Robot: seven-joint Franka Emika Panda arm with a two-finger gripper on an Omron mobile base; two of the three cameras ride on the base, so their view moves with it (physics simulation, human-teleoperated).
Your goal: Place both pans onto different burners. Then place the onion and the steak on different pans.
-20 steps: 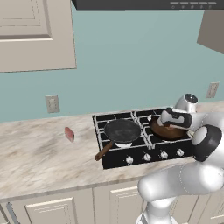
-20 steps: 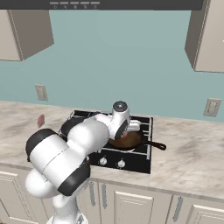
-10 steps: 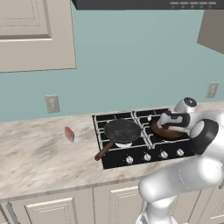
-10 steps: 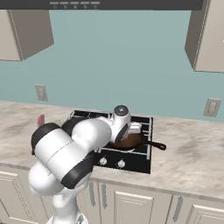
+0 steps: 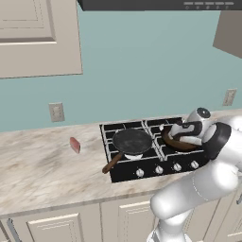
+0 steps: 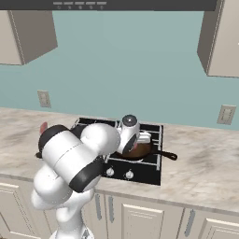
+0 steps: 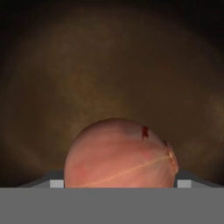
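Note:
The onion [image 7: 120,153], round and orange-brown, sits between my fingertips, and my gripper [image 7: 120,183] is shut on it. Behind it spreads the dark reddish-brown inside of one pan [image 7: 109,65]. That pan [image 5: 176,142] rests on the right front burner, with my gripper [image 5: 178,134] just above it; it is the same pan [image 6: 140,151] under my hand in the right base view. The black pan [image 5: 132,141] with its wooden handle [image 5: 112,163] lies on the left front burner. The steak [image 5: 74,144] lies on the counter left of the cooktop [image 5: 124,176].
Silver knobs [image 5: 159,169] line the cooktop's front edge. A wall socket [image 5: 56,112] is behind the steak. The reddish pan's dark handle [image 6: 166,154] points right over the counter [image 6: 205,163]. Cupboards hang above on both sides.
My hand has sunk a little toward the reddish-brown pan and the elbow has shifted. The onion stays in the gripper. The pans and the steak have not moved.

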